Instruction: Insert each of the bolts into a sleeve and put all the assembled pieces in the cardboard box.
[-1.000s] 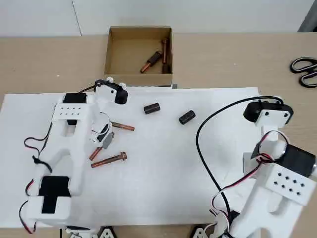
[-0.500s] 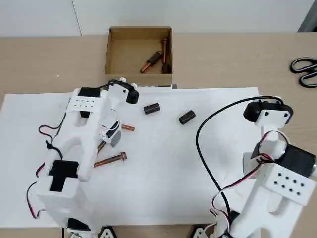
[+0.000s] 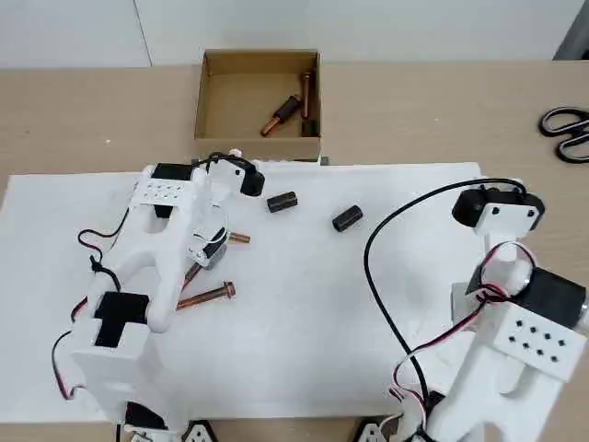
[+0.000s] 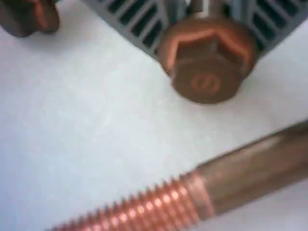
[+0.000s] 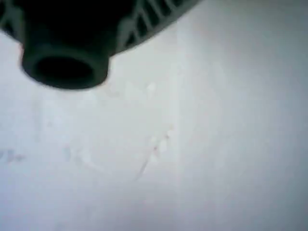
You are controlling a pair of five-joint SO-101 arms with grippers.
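The wooden table (image 3: 414, 101) spreads widest beneath me, and the white sheet (image 3: 304, 350) covers most of its near part. My left arm (image 3: 152, 276) leans across the sheet's left side, while my right arm (image 3: 511, 341) stands folded at the sheet's right edge. The cardboard box (image 3: 210, 97) sits on the bare table just beyond the sheet's far edge, open on top, with two assembled pieces (image 3: 283, 112) lying in its right half. The scissors (image 3: 566, 122) lie at the table's far right, well apart from everything else. My left gripper (image 4: 199, 17) is down at the sheet, its ribbed grey jaws closed on a copper bolt (image 4: 207, 60) whose hex head faces my wrist camera. My right gripper (image 5: 110, 21) clamps a dark sleeve (image 5: 65, 65) over the sheet, hollow end toward the camera. A second bolt (image 3: 206, 296) lies free on the sheet just beside my left arm, head to the right, and a third bolt (image 3: 238, 238) pokes out from under my left wrist. Between my arms, near the box, the left loose sleeve (image 3: 282, 201) and the right loose sleeve (image 3: 347, 218) rest on the sheet, apart from each other.
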